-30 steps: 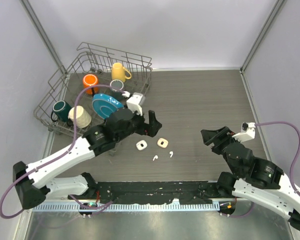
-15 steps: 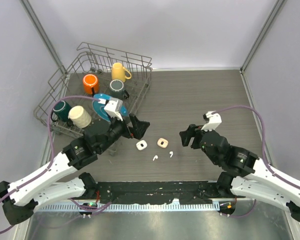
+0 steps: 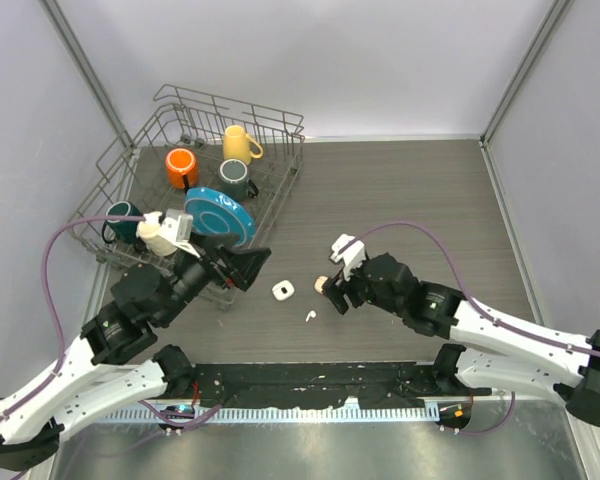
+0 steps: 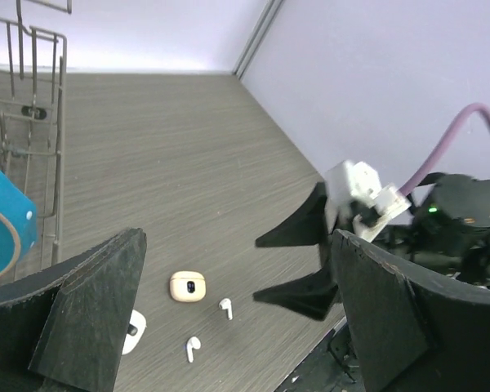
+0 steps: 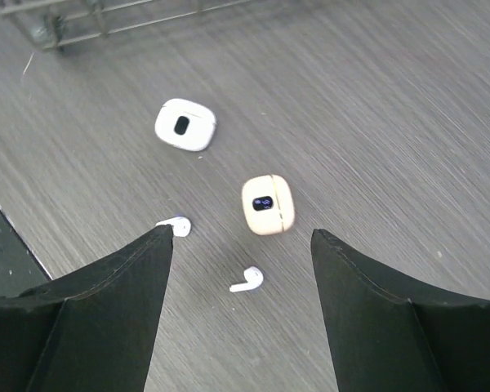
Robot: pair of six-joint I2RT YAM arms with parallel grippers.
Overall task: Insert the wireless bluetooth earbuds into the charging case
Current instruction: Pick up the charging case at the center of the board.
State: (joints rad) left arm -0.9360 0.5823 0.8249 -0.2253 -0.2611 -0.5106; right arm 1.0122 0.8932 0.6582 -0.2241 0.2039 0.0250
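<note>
The right gripper [image 5: 240, 245] hovers over the beige charging case [image 5: 268, 204], jaws spread wide and holding nothing. The closer earbud [image 5: 247, 281] lies just beside that case on the robot's side. The farther earbud [image 5: 176, 226] lies off toward the white charging case [image 5: 185, 124]. The left gripper [image 3: 250, 267], beyond the white case from the beige one, is also spread and empty. The likely step is picking up the closer earbud: centre over it, straddle its stem without nudging the beige case, and close gently, since so small a piece could skid.
</note>
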